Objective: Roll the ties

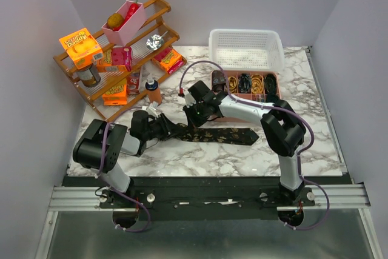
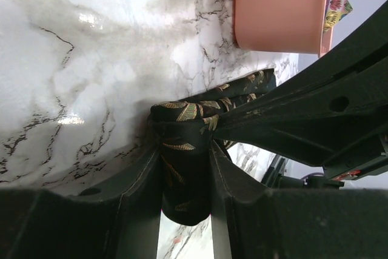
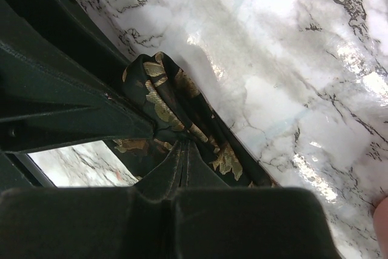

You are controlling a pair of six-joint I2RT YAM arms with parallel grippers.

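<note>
Left jaws clamp the rolled end of a black gold-patterned fabric necktie (image 1: 224, 135); right jaws pinch it shut; steady tension should keep coils tight.

Your left arm (image 1: 97, 147) and right arm (image 1: 282, 131) have black joints and pale grey links. A thin purple cable (image 1: 308, 127) follows each one. The left gripper (image 2: 185, 144) has dark matte fingers (image 2: 136, 201).

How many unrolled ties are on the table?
1: the tie lies across the marble table, its end held by the left fingers and right fingers. Others could be hidden from view.
</note>
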